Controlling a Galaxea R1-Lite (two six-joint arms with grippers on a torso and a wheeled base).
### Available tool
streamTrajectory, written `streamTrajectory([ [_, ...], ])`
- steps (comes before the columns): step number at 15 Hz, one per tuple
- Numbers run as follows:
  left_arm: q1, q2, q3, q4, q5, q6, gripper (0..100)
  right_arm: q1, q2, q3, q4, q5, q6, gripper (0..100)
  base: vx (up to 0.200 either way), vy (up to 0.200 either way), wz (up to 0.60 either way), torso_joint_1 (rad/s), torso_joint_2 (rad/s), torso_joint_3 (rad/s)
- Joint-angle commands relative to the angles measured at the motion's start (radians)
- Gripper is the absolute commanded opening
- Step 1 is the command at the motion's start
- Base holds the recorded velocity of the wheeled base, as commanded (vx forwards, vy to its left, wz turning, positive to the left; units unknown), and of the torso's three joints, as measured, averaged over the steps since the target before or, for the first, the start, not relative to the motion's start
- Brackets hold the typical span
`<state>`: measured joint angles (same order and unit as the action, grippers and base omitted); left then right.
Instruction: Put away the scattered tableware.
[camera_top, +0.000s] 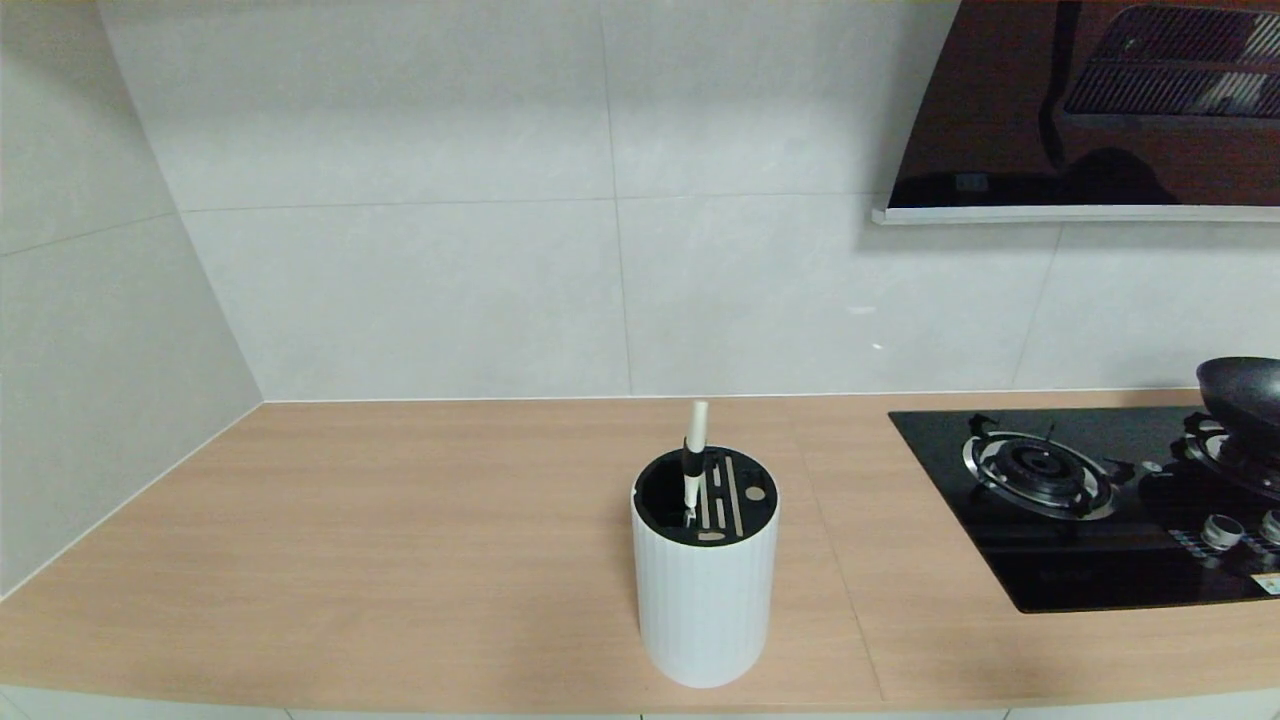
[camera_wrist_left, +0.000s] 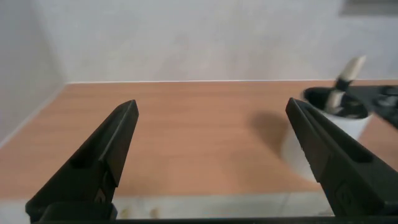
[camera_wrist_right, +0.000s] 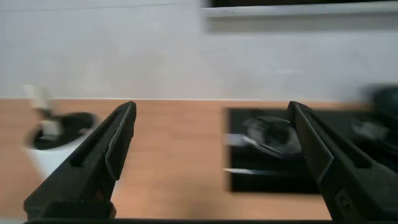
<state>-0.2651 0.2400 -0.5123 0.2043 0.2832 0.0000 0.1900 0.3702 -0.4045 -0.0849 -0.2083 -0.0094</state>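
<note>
White holder (camera_top: 705, 600) with one utensil (camera_top: 697, 425) inside, wooden counter (camera_top: 400, 550), left pincer (camera_wrist_left: 211, 106) and right pincer (camera_wrist_right: 211, 107) spread wide

Light: bright, even, from overhead; wall (camera_top: 400, 250) and worktop (camera_top: 400, 550) are evenly lit.
Shadows: soft; a faint band on the wall under the hood (camera_top: 1090, 110), and a dim patch beside the holder (camera_wrist_left: 323, 134).
Glare: the hood's dark glass mirrors the room; the hob (camera_top: 1080, 560) gleams.
Distortion: the worktop's front edge bows in the head view.
</note>
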Motion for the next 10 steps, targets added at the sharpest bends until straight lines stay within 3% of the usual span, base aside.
streamTrajectory([
  [1,0.092,-0.143,0.002,0.029,0.017,0.021,100,-0.092,-0.254,-0.011,0.120,0.056,-0.023,100,0.000,0.000,0.00,0.000,0.00,0.000],
  [3,0.147,-0.143,-0.012,0.004,0.039,0.020,100,-0.164,-0.310,-0.007,0.142,0.073,-0.055,100,0.000,0.000,0.00,0.000,0.00,0.000],
  [4,0.195,-0.148,-0.012,0.001,0.036,0.021,100,-0.182,-0.347,0.006,0.157,0.096,-0.055,100,0.000,0.000,0.00,0.000,0.00,0.000],
  [6,0.237,-0.182,0.002,0.006,0.007,0.026,100,-0.190,-0.370,0.039,0.182,0.101,-0.052,100,0.000,0.000,0.00,0.000,0.00,0.000],
  [8,0.262,-0.238,0.121,0.035,-0.098,0.026,100,-0.190,-0.370,0.124,0.142,0.109,-0.035,100,0.000,0.000,0.00,0.000,0.00,0.000],
  [10,0.262,-0.238,0.298,-0.031,-0.119,0.028,100,-0.190,-0.370,0.265,0.066,0.165,-0.040,100,0.000,0.000,0.00,0.000,0.00,0.000],
])
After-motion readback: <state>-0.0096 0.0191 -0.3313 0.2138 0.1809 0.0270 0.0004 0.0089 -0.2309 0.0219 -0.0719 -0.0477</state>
